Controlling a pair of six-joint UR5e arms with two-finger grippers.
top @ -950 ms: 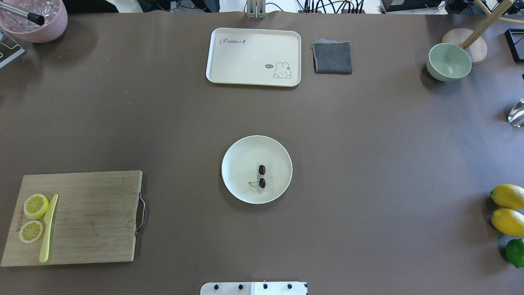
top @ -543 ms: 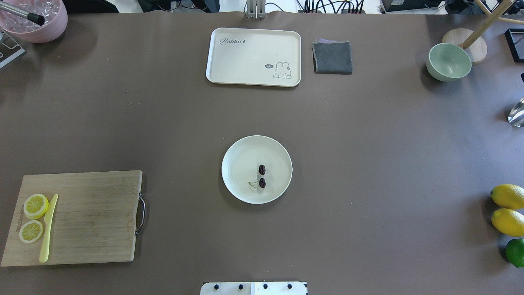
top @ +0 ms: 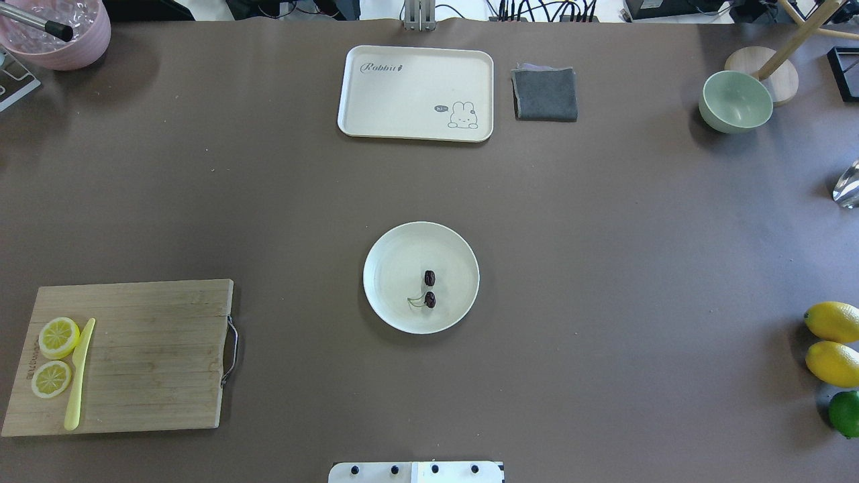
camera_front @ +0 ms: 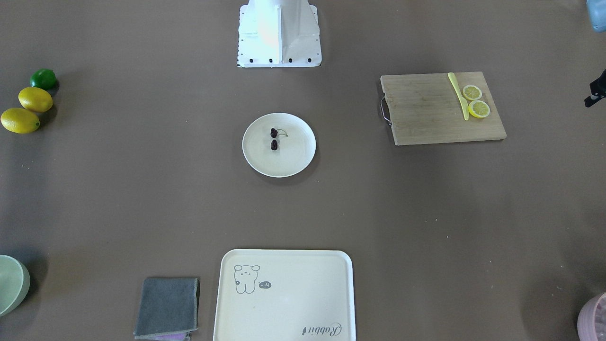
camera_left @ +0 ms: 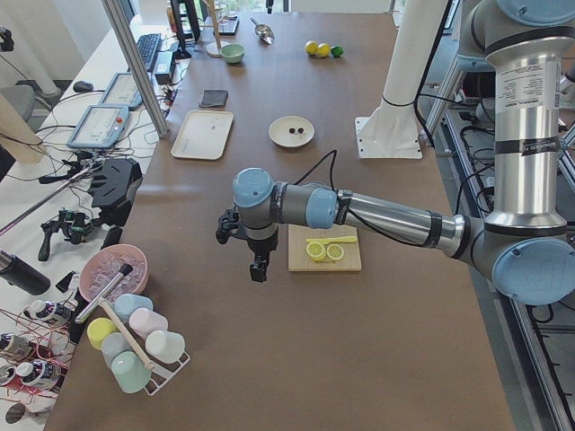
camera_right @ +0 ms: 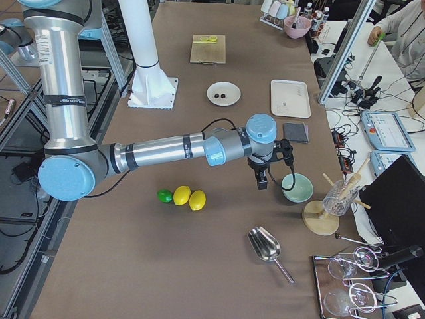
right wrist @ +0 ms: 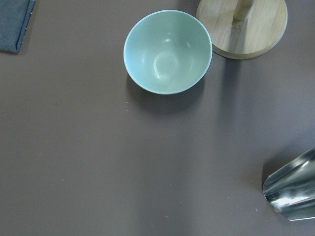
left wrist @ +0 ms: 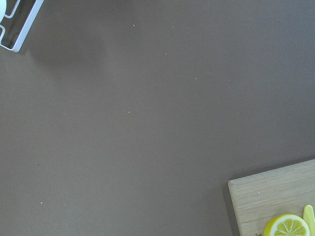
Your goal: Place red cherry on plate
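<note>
Left gripper [camera_left: 259,268]: hangs fingers-down over bare brown table, with the cutting board [camera_left: 324,249] just beside at its 3 o'clock in the left side view; spread or pressed together, cannot tell. Right gripper [camera_right: 261,181]: hangs fingers-down near the green bowl [camera_right: 297,187] at its 3 o'clock in the right side view; equally impossible to tell. Well apart from both, the two red cherries [top: 429,288]: at roughly 1 o'clock of the left gripper and 11 o'clock of the right in those side views, lying inside the plate [top: 379,265], toward 5 o'clock of its middle seen from overhead.
</note>
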